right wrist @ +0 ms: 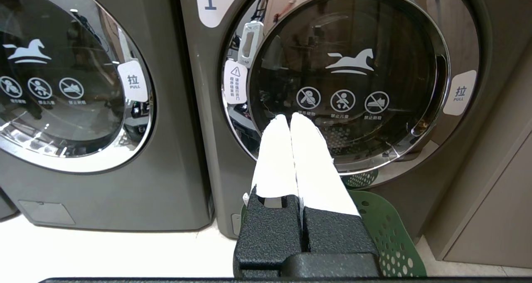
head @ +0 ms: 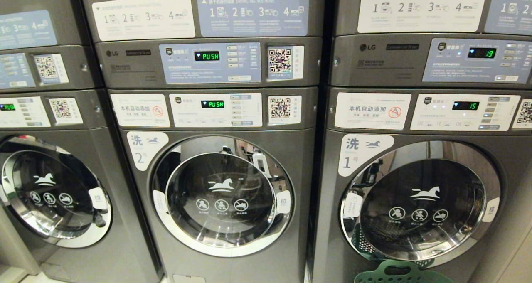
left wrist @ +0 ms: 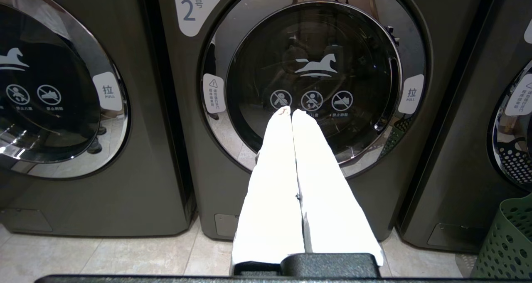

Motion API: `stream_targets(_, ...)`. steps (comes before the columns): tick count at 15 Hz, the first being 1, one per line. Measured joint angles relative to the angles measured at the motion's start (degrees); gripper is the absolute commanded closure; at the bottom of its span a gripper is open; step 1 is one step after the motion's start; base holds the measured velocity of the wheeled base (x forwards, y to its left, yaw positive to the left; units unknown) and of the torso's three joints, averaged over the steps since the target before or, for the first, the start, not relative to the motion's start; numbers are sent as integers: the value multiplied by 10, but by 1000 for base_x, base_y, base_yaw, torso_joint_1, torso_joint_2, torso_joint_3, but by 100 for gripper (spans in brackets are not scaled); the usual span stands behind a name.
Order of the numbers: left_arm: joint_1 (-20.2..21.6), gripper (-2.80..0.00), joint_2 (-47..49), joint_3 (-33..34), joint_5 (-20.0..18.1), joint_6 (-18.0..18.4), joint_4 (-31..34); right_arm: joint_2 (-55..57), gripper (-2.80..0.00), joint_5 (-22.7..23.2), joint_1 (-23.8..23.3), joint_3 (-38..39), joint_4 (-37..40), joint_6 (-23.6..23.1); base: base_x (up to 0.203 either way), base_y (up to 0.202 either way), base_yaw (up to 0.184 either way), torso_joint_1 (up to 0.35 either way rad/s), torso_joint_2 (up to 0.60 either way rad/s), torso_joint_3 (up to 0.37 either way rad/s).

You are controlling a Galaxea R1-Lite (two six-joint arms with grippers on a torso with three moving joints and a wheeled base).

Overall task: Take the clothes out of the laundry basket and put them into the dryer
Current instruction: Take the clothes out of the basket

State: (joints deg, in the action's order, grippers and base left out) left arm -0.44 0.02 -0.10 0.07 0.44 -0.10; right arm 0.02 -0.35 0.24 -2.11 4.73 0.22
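The green perforated laundry basket (head: 399, 272) stands on the floor in front of the machine numbered 1; only its handle rim shows in the head view. No clothes can be seen in it. My right gripper (right wrist: 289, 116) is shut and empty, its white-wrapped fingers pressed together above the basket (right wrist: 388, 229), pointing at door 1 (right wrist: 349, 79). My left gripper (left wrist: 291, 111) is also shut and empty, facing door 2 (left wrist: 316, 79), with the basket (left wrist: 509, 241) off to one side. Neither arm shows in the head view. Of the dryer, only the upper units' control panels (head: 210, 62) are in view.
Grey stacked machines fill the head view. Round glass doors 2 (head: 222, 195) and 1 (head: 422, 200) are closed, as is a third door (head: 50, 191) at the left. Pale tiled floor (left wrist: 124, 254) runs along their bases. A beige cabinet side (right wrist: 494, 200) stands beside machine 1.
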Motion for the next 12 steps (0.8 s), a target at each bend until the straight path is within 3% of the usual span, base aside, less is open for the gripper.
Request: stream_targets(12, 0, 0, 0, 0, 0, 0, 0, 0, 0, -2, 0, 1, -1, 1, 0, 0, 0, 0, 0, 0)
